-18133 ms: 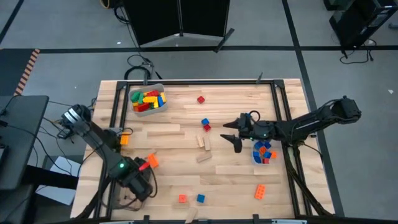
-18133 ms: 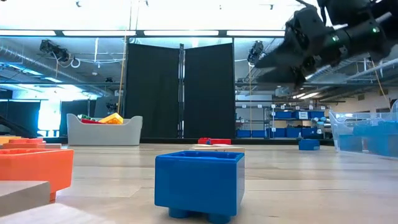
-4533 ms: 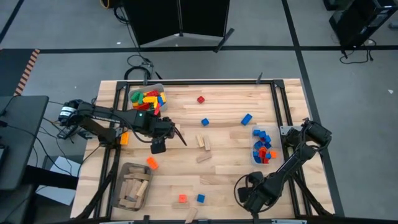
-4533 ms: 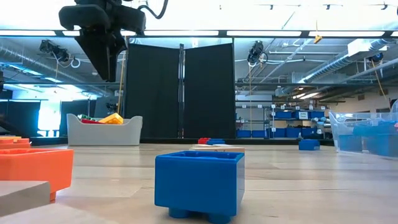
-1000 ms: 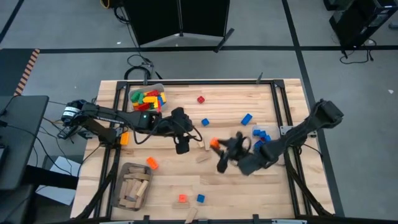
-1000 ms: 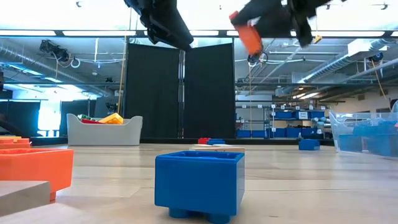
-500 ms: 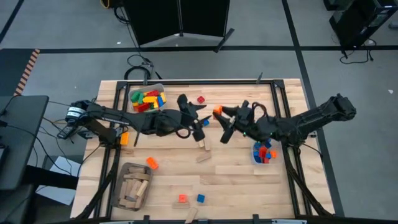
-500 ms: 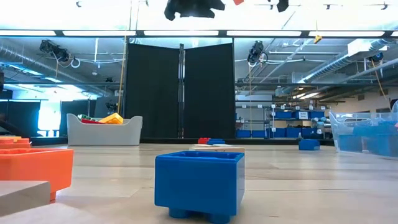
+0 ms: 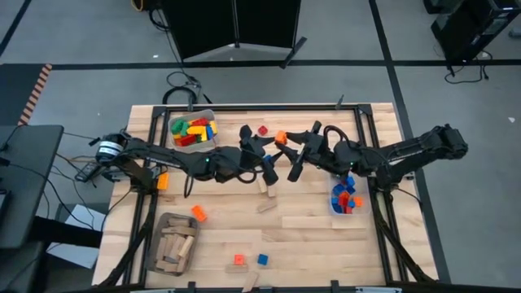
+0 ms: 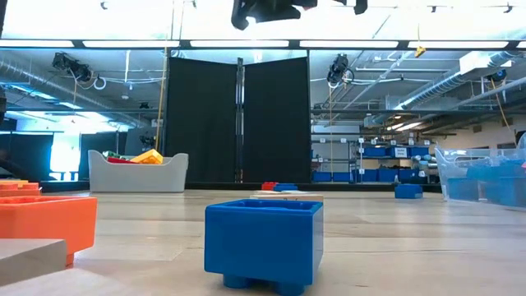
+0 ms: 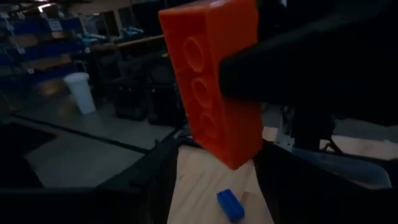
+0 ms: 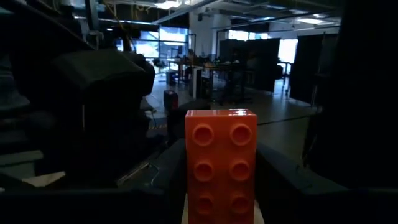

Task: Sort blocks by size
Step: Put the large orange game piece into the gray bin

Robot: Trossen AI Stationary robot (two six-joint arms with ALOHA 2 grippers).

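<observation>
Orange block [image 9: 281,137] in right gripper [image 9: 286,140], by left gripper [image 9: 262,143].

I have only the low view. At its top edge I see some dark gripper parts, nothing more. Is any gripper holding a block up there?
Observer: Yes. The right gripper is shut on an orange brick, two studs wide, held above the middle of the table.
Operator: And where is the left gripper?
Observer: The left gripper is close beside that brick, open and facing it.
Operator: What lies under them?
Observer: The left wrist view shows a small blue brick on the wood below.
</observation>
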